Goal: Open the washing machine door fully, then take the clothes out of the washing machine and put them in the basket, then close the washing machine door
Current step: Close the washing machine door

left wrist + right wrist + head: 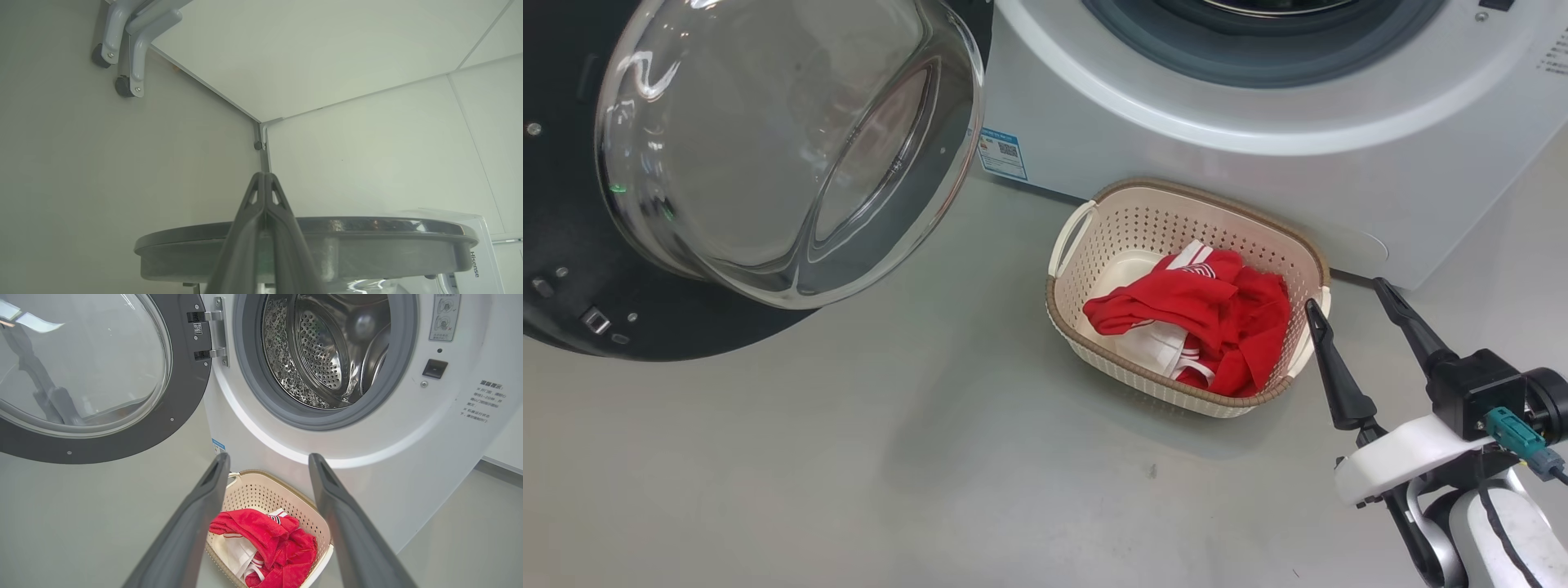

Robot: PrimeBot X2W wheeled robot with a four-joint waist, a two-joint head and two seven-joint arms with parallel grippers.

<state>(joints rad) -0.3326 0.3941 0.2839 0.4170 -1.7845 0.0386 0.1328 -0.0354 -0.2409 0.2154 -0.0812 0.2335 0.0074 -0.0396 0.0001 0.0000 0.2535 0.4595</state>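
Just one red garment (1209,314) lies in one basket (1152,224).

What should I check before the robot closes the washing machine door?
1. Steel drum free of clothes: ok, as far as it shows.
2. Red garment lying inside the cream basket: ok.
3. Right claw open and holding nothing: ok.
4. Left claw shut, by the washing machine door rim: ok.
5. Left claw touching the door: cannot tell.
6. Basket outside the door's swing path: cannot tell.
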